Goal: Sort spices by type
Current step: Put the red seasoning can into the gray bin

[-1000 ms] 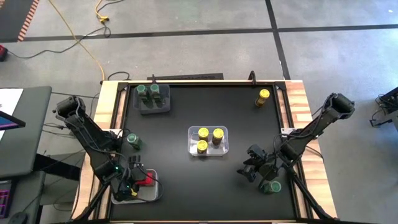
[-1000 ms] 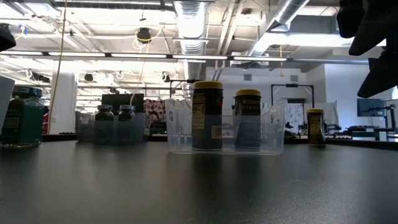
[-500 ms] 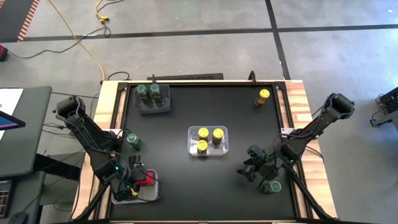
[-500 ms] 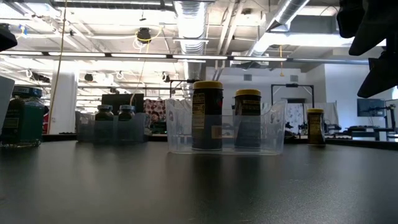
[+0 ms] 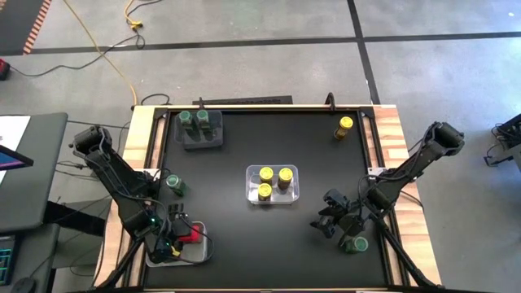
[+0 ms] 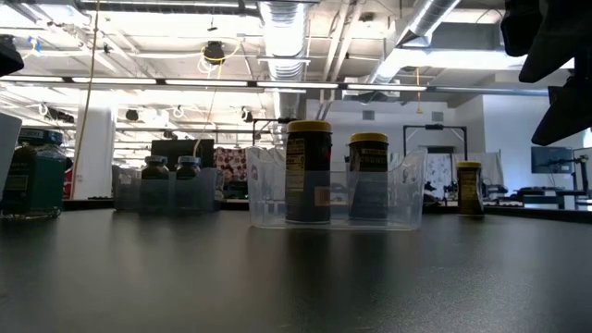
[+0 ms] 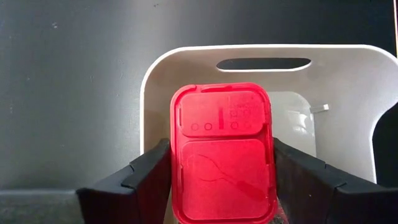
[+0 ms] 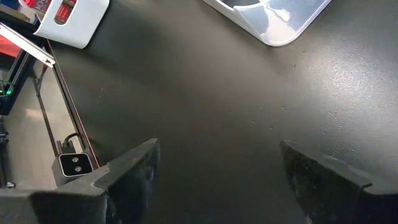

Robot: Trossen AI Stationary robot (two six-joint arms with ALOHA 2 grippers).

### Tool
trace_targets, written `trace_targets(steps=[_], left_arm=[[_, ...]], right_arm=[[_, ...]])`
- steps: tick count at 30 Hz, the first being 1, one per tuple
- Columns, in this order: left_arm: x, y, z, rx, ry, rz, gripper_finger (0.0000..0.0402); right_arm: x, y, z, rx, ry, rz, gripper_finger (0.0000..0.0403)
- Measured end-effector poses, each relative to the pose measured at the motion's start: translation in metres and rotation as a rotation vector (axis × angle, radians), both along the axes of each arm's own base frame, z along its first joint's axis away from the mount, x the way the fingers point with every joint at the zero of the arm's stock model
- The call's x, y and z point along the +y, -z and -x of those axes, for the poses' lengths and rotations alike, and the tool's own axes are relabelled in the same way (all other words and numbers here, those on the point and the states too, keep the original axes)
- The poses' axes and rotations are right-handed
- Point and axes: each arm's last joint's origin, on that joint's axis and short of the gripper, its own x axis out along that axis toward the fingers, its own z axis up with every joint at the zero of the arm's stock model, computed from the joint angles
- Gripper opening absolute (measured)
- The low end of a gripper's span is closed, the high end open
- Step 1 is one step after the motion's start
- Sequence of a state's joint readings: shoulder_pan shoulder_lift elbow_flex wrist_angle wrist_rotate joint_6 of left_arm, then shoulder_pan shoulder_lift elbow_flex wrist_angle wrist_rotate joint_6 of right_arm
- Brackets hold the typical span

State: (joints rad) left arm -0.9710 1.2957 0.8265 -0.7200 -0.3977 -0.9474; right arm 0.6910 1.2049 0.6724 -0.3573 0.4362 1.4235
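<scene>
Red-topped jar (image 7: 222, 155) between left end effector (image 7: 221, 180) fingers

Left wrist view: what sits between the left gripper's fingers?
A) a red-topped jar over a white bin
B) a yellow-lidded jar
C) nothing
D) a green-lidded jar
A: the red-topped jar fills the space between the left gripper's two dark fingers, with the white bin below it; no yellow or green lid shows in that view.
</scene>
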Motion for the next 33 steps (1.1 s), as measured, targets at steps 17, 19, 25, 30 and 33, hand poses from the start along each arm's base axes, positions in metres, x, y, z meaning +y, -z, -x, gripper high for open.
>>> trace_targets(steps=[17,19,25,30,33], left_arm=[[0.0,0.0,0.0,0.0,0.006,-0.002,0.0294],[0.0,0.0,0.0,0.005,0.003,0.006,0.0294],[0.0,0.0,0.001,0.02,0.011,0.019,0.0293],[-0.002,-0.009,-0.001,0.011,0.012,0.03,0.0293],[-0.003,-0.015,-0.002,0.009,0.013,0.03,0.0293]], right_arm=[[0.0,0.0,0.0,0.0,-0.001,0.001,0.0356],[0.0,0.0,0.0,0.0,-0.001,0.001,0.0356],[0.0,0.0,0.0,0.0,0.0,0.001,0.0356],[0.0,0.0,0.0,0.0,0.001,-0.001,0.0356],[0.0,0.0,0.0,0.0,0.001,-0.001,0.0356]])
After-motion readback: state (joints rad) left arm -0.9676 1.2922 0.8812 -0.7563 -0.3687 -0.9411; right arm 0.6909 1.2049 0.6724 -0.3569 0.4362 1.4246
